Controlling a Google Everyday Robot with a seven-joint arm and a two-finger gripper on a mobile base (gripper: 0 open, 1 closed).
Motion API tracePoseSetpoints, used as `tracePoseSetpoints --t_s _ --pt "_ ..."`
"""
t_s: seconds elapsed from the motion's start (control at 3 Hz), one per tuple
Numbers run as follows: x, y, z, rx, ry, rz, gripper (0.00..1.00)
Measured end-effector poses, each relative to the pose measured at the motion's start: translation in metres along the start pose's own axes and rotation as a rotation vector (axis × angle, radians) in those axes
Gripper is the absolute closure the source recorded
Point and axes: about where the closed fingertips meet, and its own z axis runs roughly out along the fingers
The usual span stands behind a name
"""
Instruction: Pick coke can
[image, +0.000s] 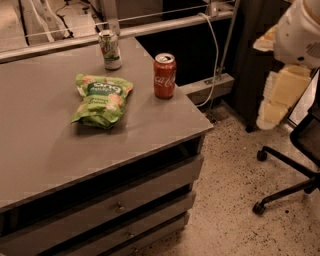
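Note:
The coke can (164, 76), red with white script and a silver top, stands upright near the right edge of the grey table (60, 150). My gripper (272, 112), cream-yellow under a white arm housing (300, 32), hangs in the air at the right, well off the table and to the right of the can, higher than the can's top. It holds nothing that I can see.
A white-and-green soda can (109, 49) stands at the table's back edge. A green snack bag (101, 99) lies left of the coke can. Drawers (115, 205) sit under the tabletop. A black office chair base (290, 180) stands on the speckled floor at right. A cable (216, 55) hangs behind the table.

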Motion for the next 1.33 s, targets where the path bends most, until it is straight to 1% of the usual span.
tracePoseSetpoints --t_s 0.33,0.67,1.0,1.33 --pt "-0.052 -0.063 0.005 0.074 -0.142 -0.080 0.00" --pt "-0.116 -0.120 0.023 0.107 -0.360 -0.144 0.00" --pt "-0.167 -0.157 0.055 0.050 -0.571 -0.091 0.00" --pt "-0.189 -0.165 0.090 -0.057 -0.683 0.005 0.00"
